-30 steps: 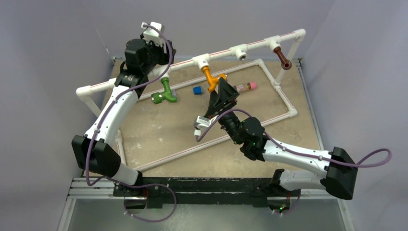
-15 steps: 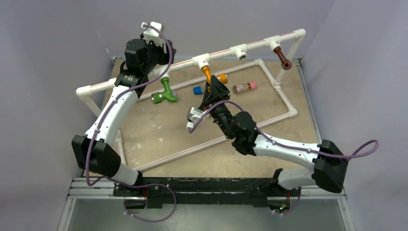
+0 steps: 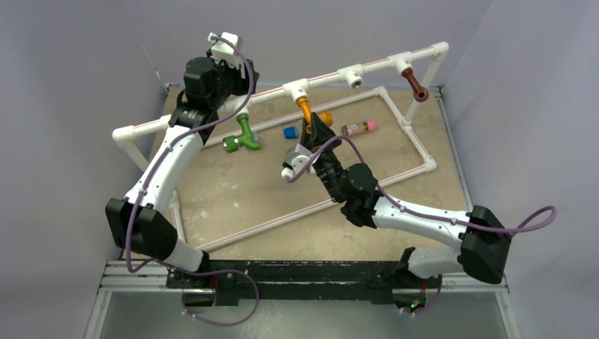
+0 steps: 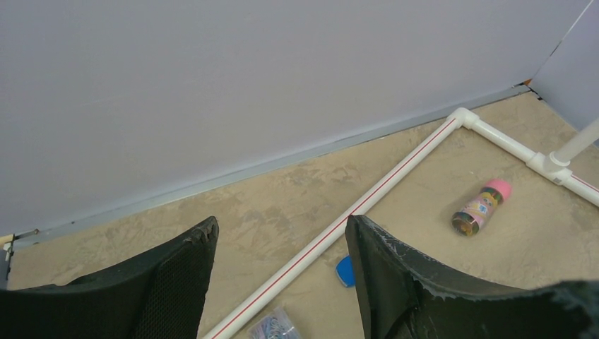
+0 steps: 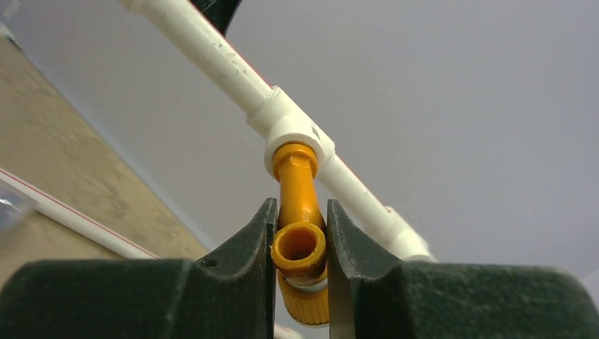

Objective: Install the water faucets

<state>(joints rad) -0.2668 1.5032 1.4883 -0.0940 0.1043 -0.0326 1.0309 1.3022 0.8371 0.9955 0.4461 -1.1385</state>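
Right hand [image 5: 299, 236] is clamped on the orange faucet [image 5: 297, 185], wrist rolled since a second ago, probably twisting it into the tee [image 5: 291, 129] just above. Left hand [image 4: 281, 233] is open, empty.

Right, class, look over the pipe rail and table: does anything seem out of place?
One white tee socket on the rail stands empty, between the orange faucet in the right gripper and the brown faucet. A pink-capped cylinder lies on its side.
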